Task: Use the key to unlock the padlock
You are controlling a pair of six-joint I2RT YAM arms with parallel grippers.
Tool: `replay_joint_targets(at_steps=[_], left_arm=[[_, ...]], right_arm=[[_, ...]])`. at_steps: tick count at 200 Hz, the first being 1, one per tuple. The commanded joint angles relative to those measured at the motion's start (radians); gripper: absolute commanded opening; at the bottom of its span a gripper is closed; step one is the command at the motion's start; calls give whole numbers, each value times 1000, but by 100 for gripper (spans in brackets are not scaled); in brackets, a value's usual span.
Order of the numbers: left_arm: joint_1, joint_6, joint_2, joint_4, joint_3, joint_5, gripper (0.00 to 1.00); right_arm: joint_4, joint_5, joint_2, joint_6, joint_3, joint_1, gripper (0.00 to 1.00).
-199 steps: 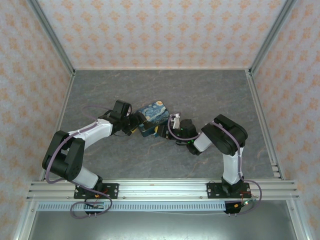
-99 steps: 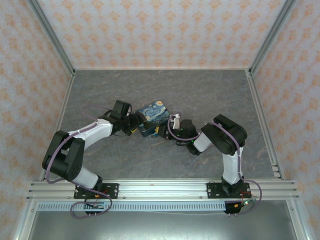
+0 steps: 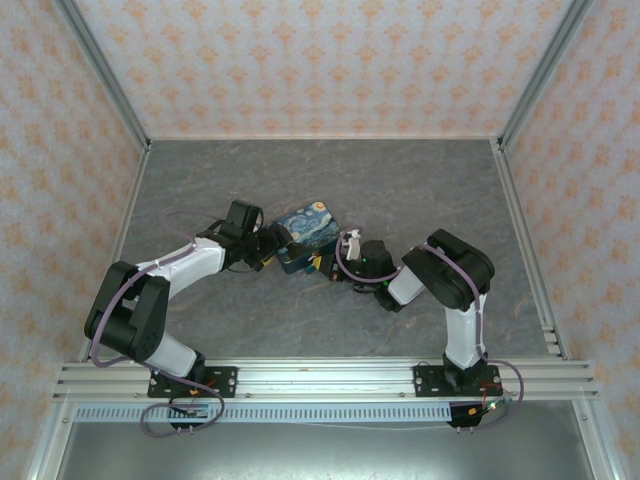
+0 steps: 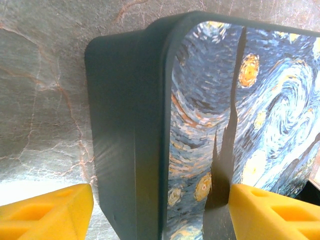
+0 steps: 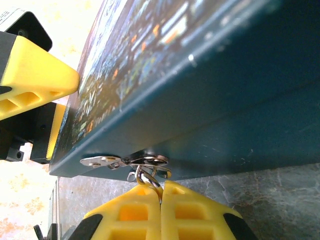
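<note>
Step in hand: judged to be getting hold of the lock hardware at the box front, before any turn of the key.
Box: the rectangular box with dark teal walls and a blue-and-yellow swirl-painted lid (image 5: 235, 100) sat on the grey marbled bench (image 3: 420, 180).
Left claw: the left claw (image 4: 160, 210) stood wide, one yellow finger beside the dark wall and one over the painted lid. Whether it pressed the box could not be told.
Right claw: the right claw (image 5: 161, 192) was closed tip to tip, pinching a thin silver metal loop (image 5: 148, 179) that hung from the small silver hasp plate (image 5: 100, 161) on the box's front edge.
Padlock: its teal body could not be made out; it probably lay at the hasp, behind the yellow tips.
Key: no pale sliver could be picked out.
Doing it well: the pinch should be kept light and in line with the hasp, with the box braced against any twist.
Risk: a sideways pull could slide the box or slip the loop.
</note>
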State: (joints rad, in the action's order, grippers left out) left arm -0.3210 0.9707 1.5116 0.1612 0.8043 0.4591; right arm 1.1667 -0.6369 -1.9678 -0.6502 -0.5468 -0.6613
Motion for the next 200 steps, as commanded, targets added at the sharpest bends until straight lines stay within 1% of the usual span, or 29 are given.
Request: replay_joint_targets(at_steps=[1,56,84,100,142,165,184,200], left_arm=[[-11,2,-4,65,-10,-31,72],[-12,2,1,63,-11,-30,72],[-11,0,3,63,-12,-33,72],[-11,2,0,59,-16,-33,72],[-12,7,-31,55,-7,-27,72],[-11,-4,-65,75,27,-35,73],[-12,-23,-106,110,65,-69,74],[-12,-40,-158,126,78,-119,76]], right_arm=[[10,20,32,5,9,-2,0],[74,68,54,-68,41,34,0],[131,86,54,-131,42,55,0],[125,86,66,-132,42,63,0],[21,108,135,-74,81,70,0],[-73,117,214,-44,103,76,0],[-231,123,322,0,107,76,0],[-420,132,436,56,96,76,0]])
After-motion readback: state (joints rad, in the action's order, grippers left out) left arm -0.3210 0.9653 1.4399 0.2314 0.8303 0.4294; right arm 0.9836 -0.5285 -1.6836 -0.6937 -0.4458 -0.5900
